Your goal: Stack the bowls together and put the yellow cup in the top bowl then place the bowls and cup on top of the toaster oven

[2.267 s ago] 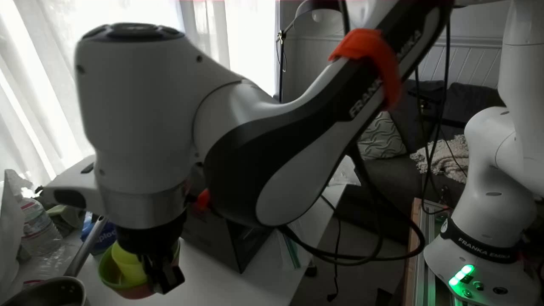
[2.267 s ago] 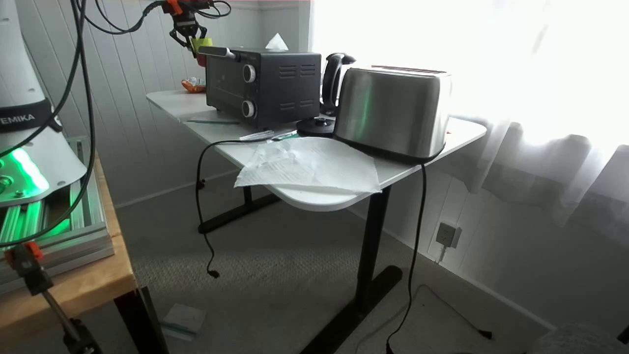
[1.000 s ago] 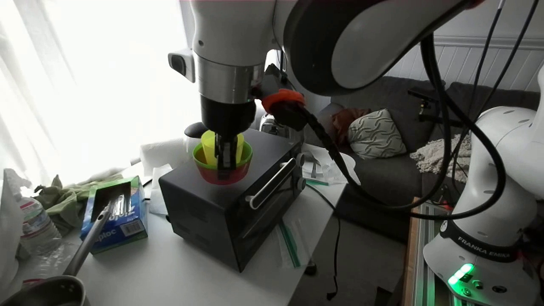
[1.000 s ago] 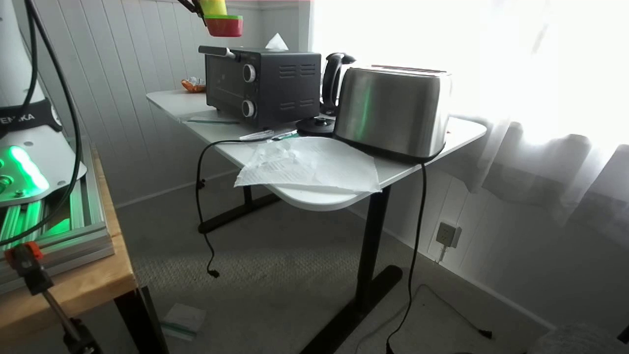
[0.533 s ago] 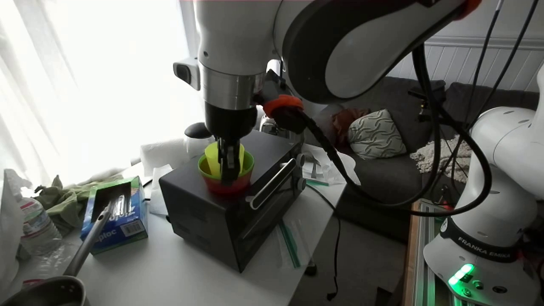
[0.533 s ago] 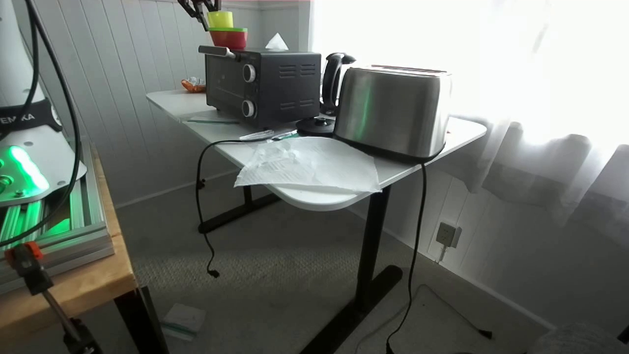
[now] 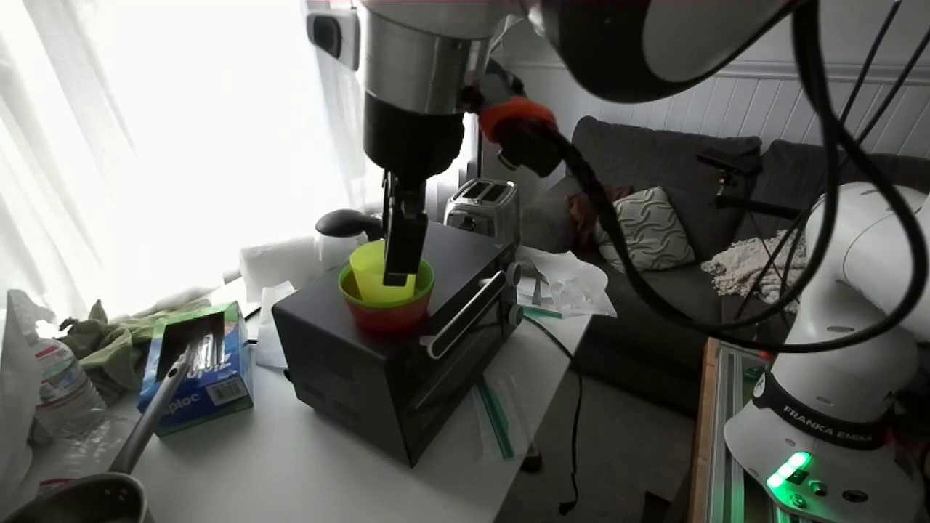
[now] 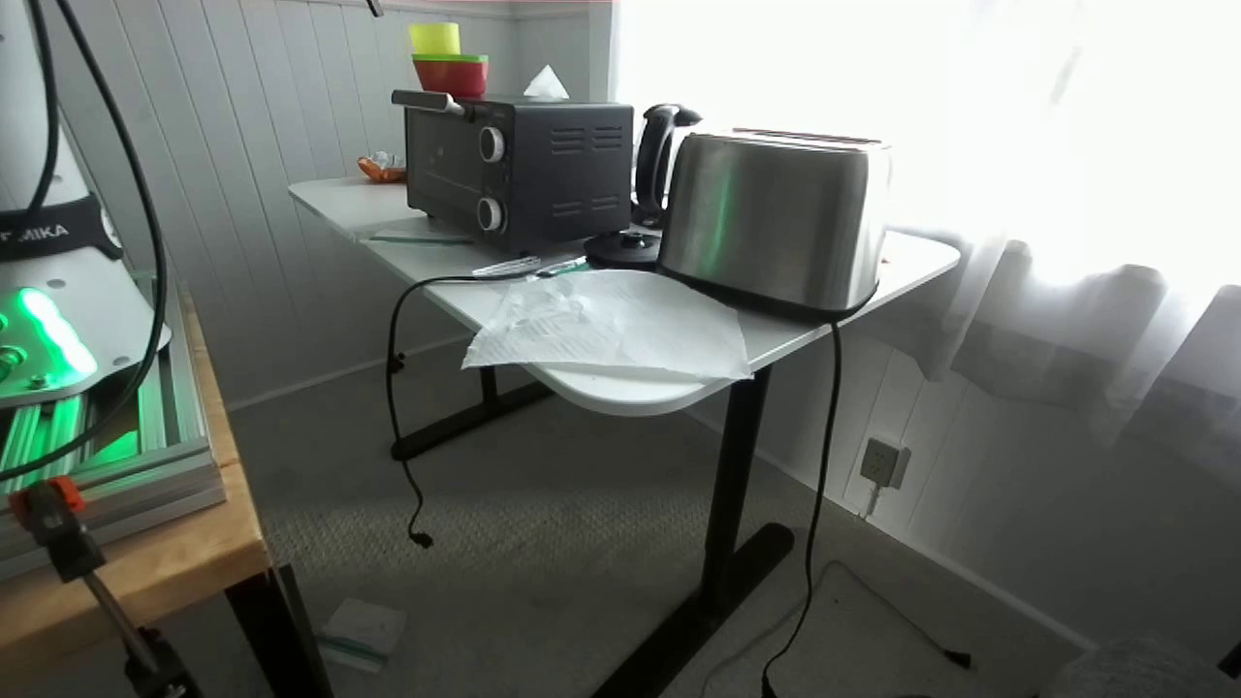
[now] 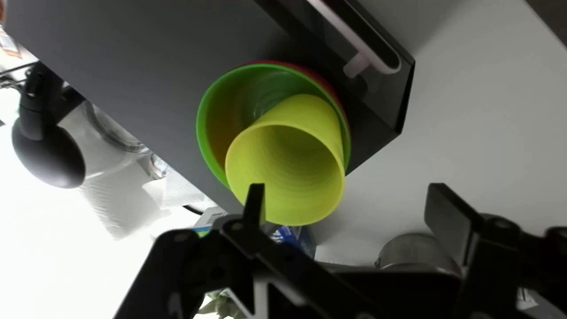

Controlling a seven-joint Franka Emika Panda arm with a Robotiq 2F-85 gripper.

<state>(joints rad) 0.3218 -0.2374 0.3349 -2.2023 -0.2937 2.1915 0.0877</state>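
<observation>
On top of the black toaster oven (image 7: 341, 363) stands the bowl stack. The yellow-green bowl (image 9: 215, 104) is nested inside the red bowl (image 7: 392, 319), near the oven's front corner. The yellow cup (image 9: 288, 173) leans inside the upper bowl, its mouth tilted up. An exterior view also shows the cup (image 8: 434, 39) above the lower bowl (image 8: 454, 79) on the oven. My gripper (image 9: 348, 195) is open with its fingers wide apart and holds nothing. It hangs just above the cup, clear of the stack; only a tip of it shows at the top edge of an exterior view.
The oven's bar handle (image 9: 354, 37) runs close beside the bowls. A dark kettle handle (image 7: 341, 223) and a steel toaster (image 8: 776, 223) stand near the oven. A Ziploc box (image 7: 196, 378) and a pan (image 7: 87, 497) lie on the table. Cables hang from the arm.
The stack with the cup was carried over from beside the oven and lowered onto its top. My gripper then opened, let go and rose away, while the bowls and cup stayed put.
</observation>
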